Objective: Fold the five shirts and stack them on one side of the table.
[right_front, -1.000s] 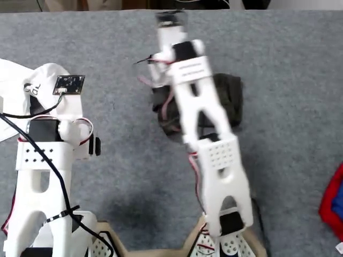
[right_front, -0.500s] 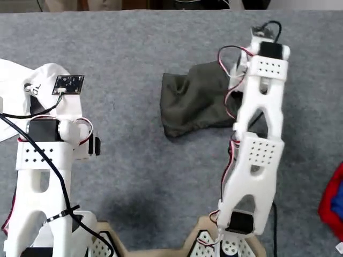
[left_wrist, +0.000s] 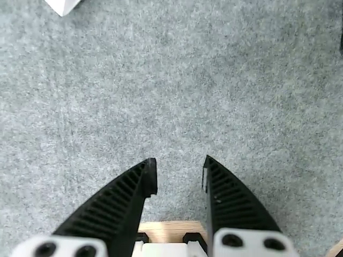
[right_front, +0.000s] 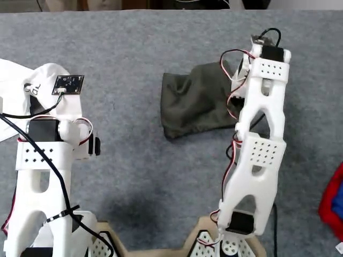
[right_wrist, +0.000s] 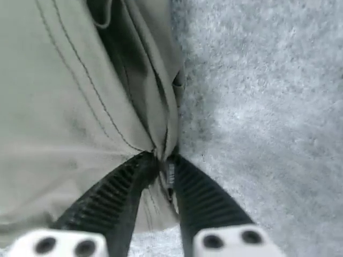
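Observation:
A dark olive shirt (right_front: 195, 101) lies bunched in the middle of the grey table (right_front: 123, 53). My right gripper (right_wrist: 164, 163) is shut on a fold at the olive shirt's (right_wrist: 69, 107) right edge; in the high view that arm's wrist (right_front: 265, 64) stands over that edge. A white shirt (right_front: 16, 91) lies at the table's left side, partly under the left arm. My left gripper (left_wrist: 179, 174) hangs open above bare grey cloth with nothing between its fingers.
A red and blue garment (right_front: 335, 206) shows at the table's right edge. A small white corner (left_wrist: 63, 5) shows ahead of the left gripper. Both arm bases stand at the near edge, with loose cables (right_front: 32, 144) on the left arm.
The right arm swung from over the olive shirt's left part to its right edge, uncovering the shirt, and then barely moved. The left arm stayed still.

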